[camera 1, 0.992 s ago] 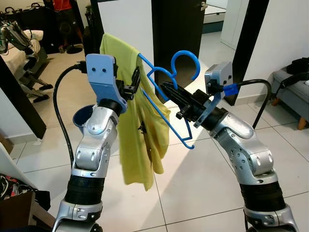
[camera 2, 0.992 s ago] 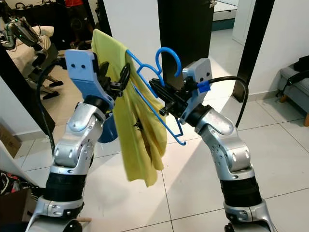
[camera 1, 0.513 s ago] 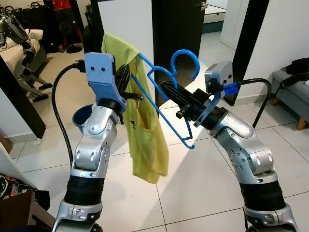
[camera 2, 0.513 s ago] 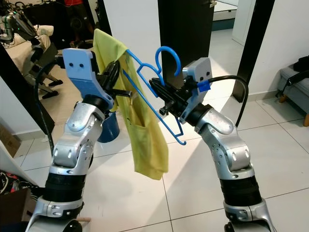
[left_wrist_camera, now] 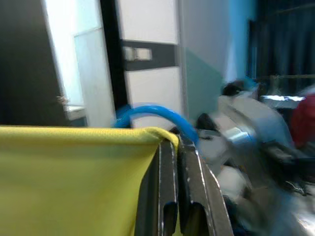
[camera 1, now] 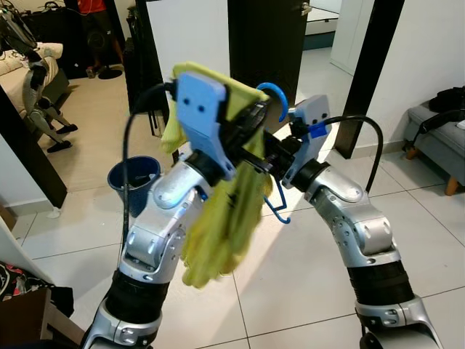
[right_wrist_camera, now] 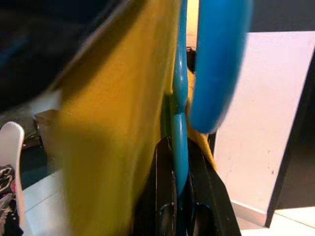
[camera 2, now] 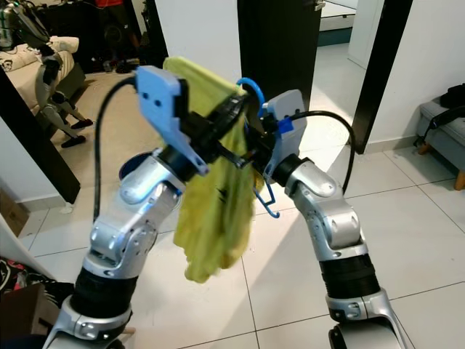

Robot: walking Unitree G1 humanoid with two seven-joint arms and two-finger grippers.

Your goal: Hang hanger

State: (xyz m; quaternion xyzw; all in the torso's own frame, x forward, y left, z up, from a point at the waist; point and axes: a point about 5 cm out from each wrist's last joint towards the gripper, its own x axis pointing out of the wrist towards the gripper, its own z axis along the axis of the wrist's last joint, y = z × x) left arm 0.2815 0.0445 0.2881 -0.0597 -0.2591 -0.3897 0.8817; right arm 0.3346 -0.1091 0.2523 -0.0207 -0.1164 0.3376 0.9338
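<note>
Blue plastic hanger [camera 2: 256,98] is sitting mid-air, hook up, mostly hiding behind yellow shirt [camera 2: 218,196] that is draping bunched downward.

I count one blue hanger [camera 1: 278,102] and one yellow shirt [camera 1: 225,225]. At ten o'clock, one blue bucket [camera 1: 134,182].

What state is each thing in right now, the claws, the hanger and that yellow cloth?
Left claw: shut on the yellow cloth.
Right claw: shut on the blue hanger.
Blue hanger: held up, hook on top, not hung on anything.
Yellow cloth: draped and bunched, hanging off the floor.
Blue bucket: upright on the floor.
</note>
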